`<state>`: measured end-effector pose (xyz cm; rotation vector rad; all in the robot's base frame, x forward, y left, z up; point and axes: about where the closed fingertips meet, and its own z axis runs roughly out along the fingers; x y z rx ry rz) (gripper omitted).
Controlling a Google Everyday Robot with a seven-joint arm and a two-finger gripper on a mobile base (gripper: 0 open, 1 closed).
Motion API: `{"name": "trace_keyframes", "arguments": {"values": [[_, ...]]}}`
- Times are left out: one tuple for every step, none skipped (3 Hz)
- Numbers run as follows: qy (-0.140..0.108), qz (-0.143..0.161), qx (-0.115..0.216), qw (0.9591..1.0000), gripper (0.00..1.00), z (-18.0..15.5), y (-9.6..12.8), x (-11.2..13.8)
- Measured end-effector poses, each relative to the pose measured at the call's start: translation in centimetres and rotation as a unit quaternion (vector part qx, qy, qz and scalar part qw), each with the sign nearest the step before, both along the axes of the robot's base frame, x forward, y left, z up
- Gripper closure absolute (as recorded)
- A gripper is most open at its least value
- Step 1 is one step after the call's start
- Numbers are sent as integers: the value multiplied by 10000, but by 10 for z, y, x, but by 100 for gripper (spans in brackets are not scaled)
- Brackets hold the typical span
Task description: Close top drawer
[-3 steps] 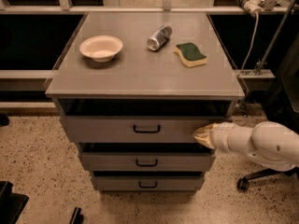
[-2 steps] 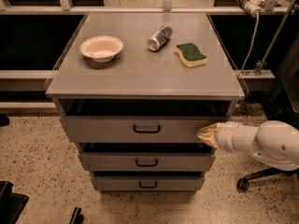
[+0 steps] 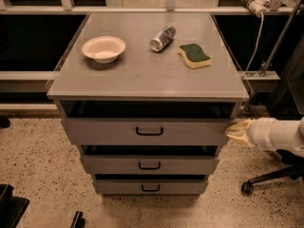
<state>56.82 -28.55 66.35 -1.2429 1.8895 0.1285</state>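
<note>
The top drawer [image 3: 109,131] is a wide grey front with a small dark loop handle [image 3: 149,131] at its centre. It stands pulled out a little under the cabinet top, with a dark gap above it. My gripper [image 3: 236,132] comes in from the right on a white arm [image 3: 280,136]. Its yellowish tip sits at the right end of the drawer front, just off its edge.
Two shorter grey drawers [image 3: 149,165] sit below, also slightly out. On the cabinet top [image 3: 142,75] lie a cream bowl [image 3: 103,48], a tipped metal can [image 3: 162,38] and a green-and-yellow sponge [image 3: 194,55]. An office chair base [image 3: 266,179] stands at the right on speckled floor.
My gripper and arm have drawn back to the right, from over the drawer front's right part to its right edge. The drawer looks unmoved.
</note>
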Motion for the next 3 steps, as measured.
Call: {"name": "trace_keyframes", "arguments": {"values": [[-240, 234, -71, 9994, 12, 38, -53, 7], [-416, 460, -61, 9981, 0, 76, -62, 13], [-416, 460, -61, 9981, 0, 76, -62, 13]]}}
